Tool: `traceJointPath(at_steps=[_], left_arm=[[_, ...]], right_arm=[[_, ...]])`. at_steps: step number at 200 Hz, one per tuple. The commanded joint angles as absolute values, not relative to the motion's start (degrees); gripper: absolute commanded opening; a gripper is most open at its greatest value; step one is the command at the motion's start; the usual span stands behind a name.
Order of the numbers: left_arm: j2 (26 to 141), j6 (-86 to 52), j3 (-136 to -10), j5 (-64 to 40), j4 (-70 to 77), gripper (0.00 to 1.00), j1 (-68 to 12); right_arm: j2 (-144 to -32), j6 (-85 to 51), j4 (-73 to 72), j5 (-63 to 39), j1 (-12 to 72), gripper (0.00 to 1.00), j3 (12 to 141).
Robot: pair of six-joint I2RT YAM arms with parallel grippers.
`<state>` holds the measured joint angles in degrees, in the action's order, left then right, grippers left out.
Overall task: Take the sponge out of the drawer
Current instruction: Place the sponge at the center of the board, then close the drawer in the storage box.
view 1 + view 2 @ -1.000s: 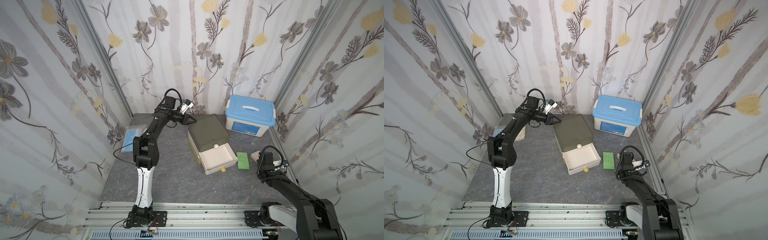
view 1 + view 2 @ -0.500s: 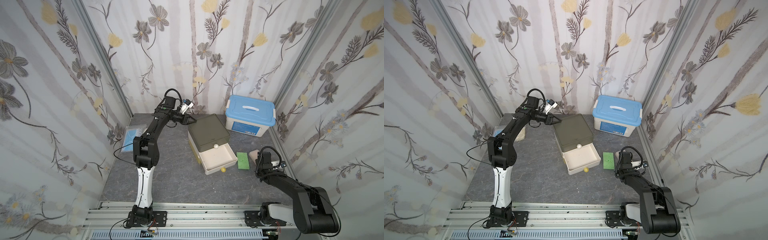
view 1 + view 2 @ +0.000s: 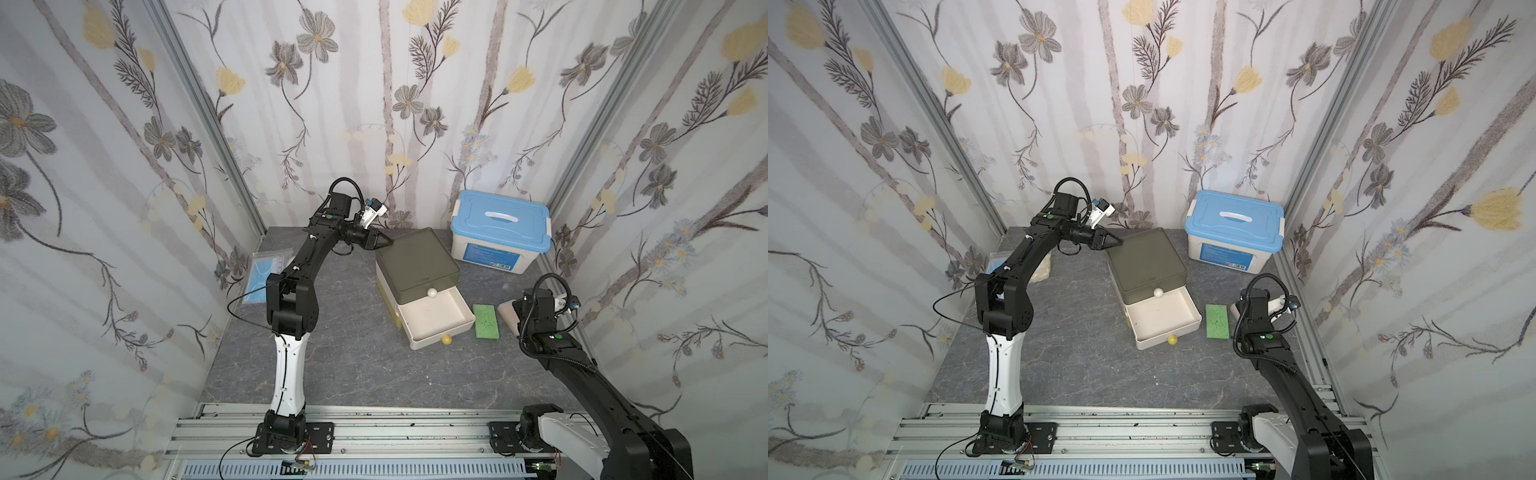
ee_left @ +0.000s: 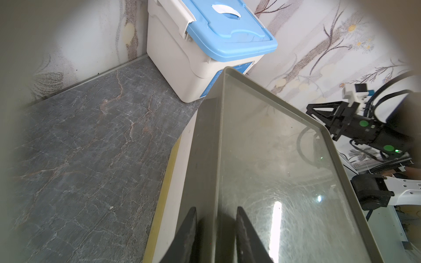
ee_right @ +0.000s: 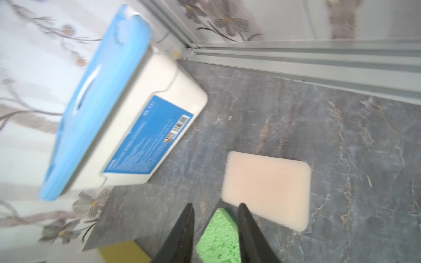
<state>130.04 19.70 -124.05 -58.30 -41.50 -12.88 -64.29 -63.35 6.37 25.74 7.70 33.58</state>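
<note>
Grey marbled worktop (image 3: 353,374) stands between flowered walls. On it the sponge (image 3: 487,321) lies flat, out of the drawer (image 3: 440,337), just beside the drawer's wall on the side of the right edge. Its long axis runs from the near edge to the far edge.

By far the nearer arm is the right arm (image 3: 536,309). The right jaws hang at the sponge, short of a beige pad (image 5: 266,189), a little apart and empty. The left jaws, narrow, hang at the back rim of the cabinet (image 3: 415,259). I judge that the sponge is still to be grasped.
</note>
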Motion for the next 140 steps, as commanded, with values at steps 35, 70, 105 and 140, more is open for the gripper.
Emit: traceJointPath(at_steps=[35,70,105,140], left_arm=[[130.87,22.76,-123.49,-50.32,-48.42,0.30,-12.75],[130.69,22.68,-123.49,-50.02,-48.51,0.30,-12.82],[130.69,22.50,-123.57,-50.04,-48.26,0.30,-12.92],[130.69,22.57,-123.49,-49.95,-48.38,0.30,-13.06]], right_arm=[[-58.07,-50.97,13.09,17.46,19.04,0.00,31.13],[-52.54,-51.54,15.45,17.74,26.38,0.00,28.04],[-48.25,-53.73,16.45,17.96,33.15,0.00,26.39],[-53.29,-54.49,14.39,19.82,39.81,0.00,27.08]])
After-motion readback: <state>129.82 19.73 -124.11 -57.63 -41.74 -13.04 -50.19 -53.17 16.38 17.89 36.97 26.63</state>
